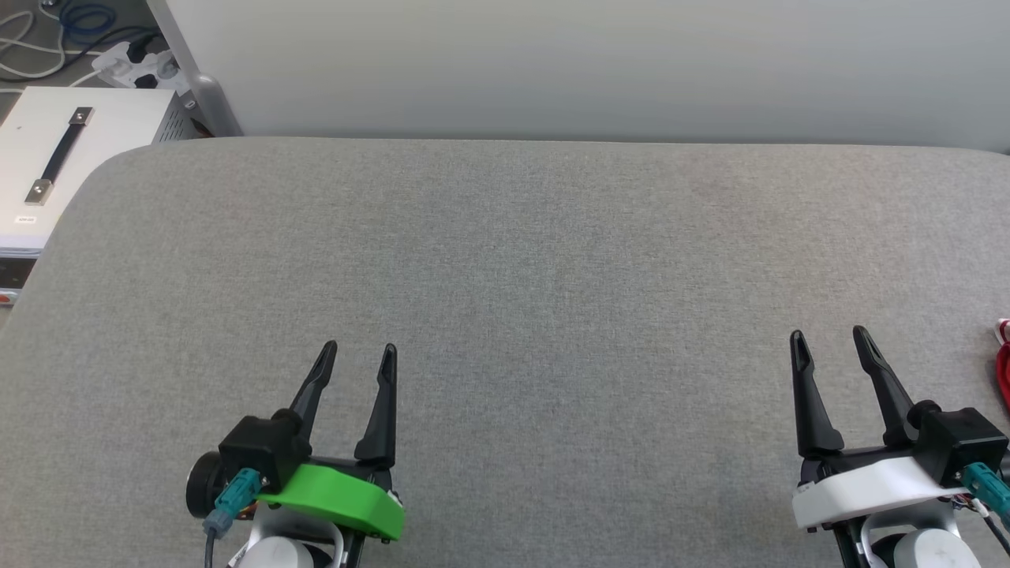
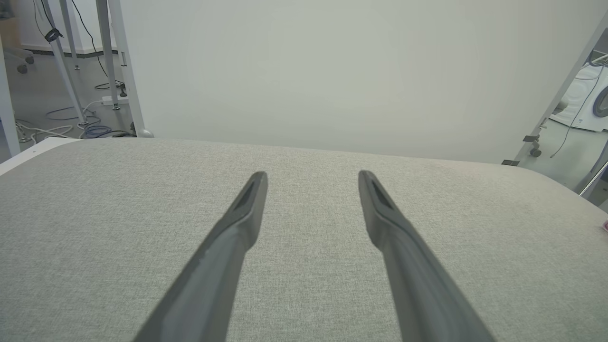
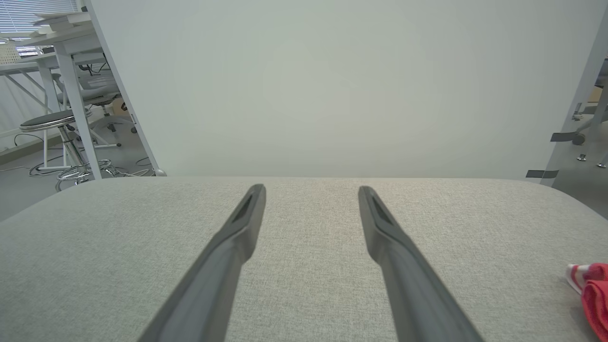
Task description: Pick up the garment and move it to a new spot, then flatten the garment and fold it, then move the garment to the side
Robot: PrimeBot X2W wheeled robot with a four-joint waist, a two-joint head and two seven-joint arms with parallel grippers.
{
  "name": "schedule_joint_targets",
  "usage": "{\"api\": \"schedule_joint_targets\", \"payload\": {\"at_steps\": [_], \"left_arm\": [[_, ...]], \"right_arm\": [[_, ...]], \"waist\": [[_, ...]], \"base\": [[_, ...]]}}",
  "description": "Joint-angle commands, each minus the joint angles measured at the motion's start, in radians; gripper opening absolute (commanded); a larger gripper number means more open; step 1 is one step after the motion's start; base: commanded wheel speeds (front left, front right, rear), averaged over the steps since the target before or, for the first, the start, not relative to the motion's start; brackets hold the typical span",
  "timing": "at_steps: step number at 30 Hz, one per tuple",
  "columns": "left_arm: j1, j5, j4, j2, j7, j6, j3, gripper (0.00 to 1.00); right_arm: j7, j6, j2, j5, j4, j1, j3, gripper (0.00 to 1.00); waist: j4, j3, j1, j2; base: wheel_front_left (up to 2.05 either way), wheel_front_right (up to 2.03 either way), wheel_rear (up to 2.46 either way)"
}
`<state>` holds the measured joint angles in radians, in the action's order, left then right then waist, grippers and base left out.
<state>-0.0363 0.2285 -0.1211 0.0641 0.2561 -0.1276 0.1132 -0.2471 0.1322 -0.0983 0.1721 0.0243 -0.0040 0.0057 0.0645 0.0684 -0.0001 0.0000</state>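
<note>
A grey fabric-covered worktop (image 1: 536, 260) is seen stretching from the near edge to a straight far edge, where a pale panel (image 1: 600, 63) stands close behind it; the far left corner is rounded. The left gripper (image 1: 359, 349) is held over the near edge toward the left, its jaws spread wide with nothing between them. The right gripper (image 1: 828, 334) is held over the near edge toward the right, its jaws likewise spread wide and empty. The garment (image 1: 1004, 371) is found at the right edge of the worktop, just beside the right gripper and apart from it; only a red bunch with a red-white striped strip can be made out, also in the right wrist view (image 3: 593, 289). Between the two grippers and up to the far edge, bare cloth is seen. Beyond the far left corner a white box (image 1: 71, 158) with a black handle is placed, with a power strip (image 1: 134, 67) and cables behind it.
</note>
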Motion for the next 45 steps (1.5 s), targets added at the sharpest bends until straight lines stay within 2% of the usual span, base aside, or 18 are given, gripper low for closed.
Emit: {"api": "schedule_joint_targets", "payload": {"at_steps": [1, 27, 28, 45], "left_arm": [[0.016, -0.007, -0.003, -0.005, 0.006, -0.003, -0.003, 1.00], [0.010, 0.007, -0.007, -0.012, 0.006, -0.003, 0.002, 1.00], [0.000, 0.005, -0.003, -0.005, 0.000, 0.000, 0.005, 0.00], [0.003, -0.018, 0.011, -0.005, -0.028, 0.013, -0.005, 0.00]], "right_arm": [[-0.009, -0.002, 0.005, -0.008, 0.007, -0.005, 0.003, 1.00], [-0.015, -0.002, 0.013, -0.023, 0.036, -0.026, 0.019, 1.00], [-0.006, 0.000, 0.016, -0.019, 0.035, -0.019, 0.018, 0.00], [0.022, 0.000, 0.021, -0.034, 0.028, -0.016, 0.016, 0.00]], "waist": [[0.000, 0.002, 0.0001, 0.0000], [-0.003, -0.010, 0.0001, 0.0000], [-0.003, -0.010, 0.0001, 0.0000], [-0.009, -0.016, 0.0001, 0.0000]], "base": [[0.00, 0.00, 0.00], [0.00, 0.00, 0.00], [0.00, 0.00, 0.00], [0.00, 0.00, 0.00]]}}
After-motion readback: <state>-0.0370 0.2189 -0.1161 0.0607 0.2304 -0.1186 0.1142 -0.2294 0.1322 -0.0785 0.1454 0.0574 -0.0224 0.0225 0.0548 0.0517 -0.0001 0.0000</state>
